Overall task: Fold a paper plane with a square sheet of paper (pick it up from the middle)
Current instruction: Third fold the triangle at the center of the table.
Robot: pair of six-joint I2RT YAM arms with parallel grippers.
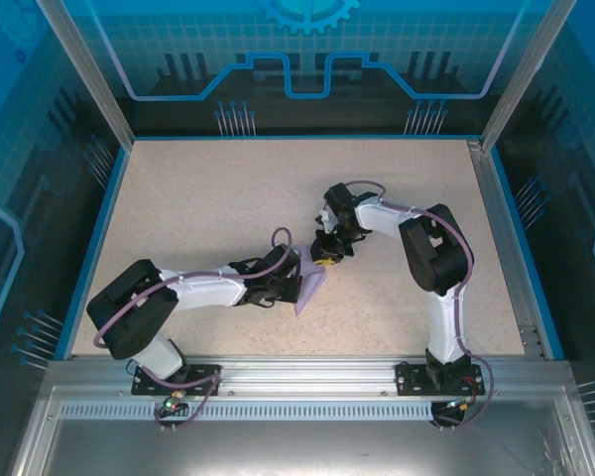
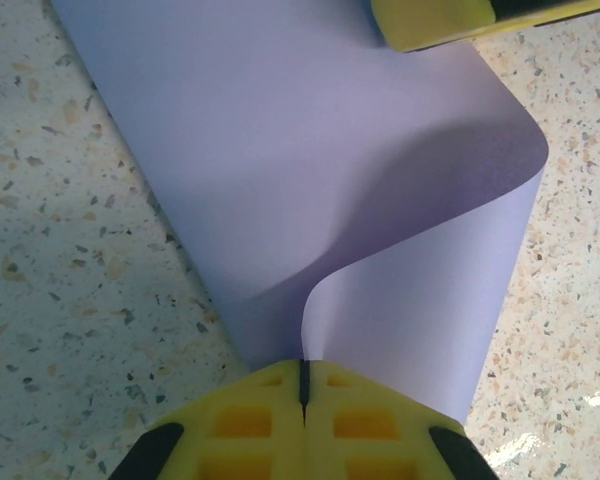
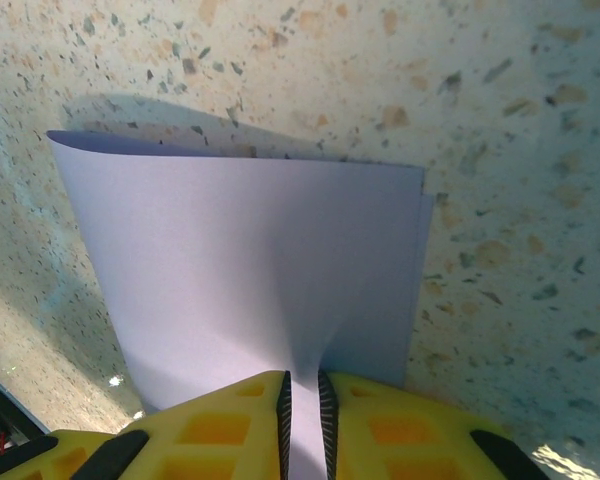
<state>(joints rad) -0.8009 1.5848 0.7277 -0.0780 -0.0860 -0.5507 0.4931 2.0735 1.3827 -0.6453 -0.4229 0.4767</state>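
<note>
The left end effector (image 2: pixel 303 388) is clamped tight on one edge of the paper (image 2: pixel 280 170). The right end effector (image 3: pixel 302 400) is part open over the sheet. The sheet curls doubled between them over the middle of the counter (image 3: pixel 480 100), probably to bring its halves together for a centre crease.

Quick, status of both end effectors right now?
Left end effector: closed on the square sheet of paper.
Right end effector: part open over the same sheet.
</note>
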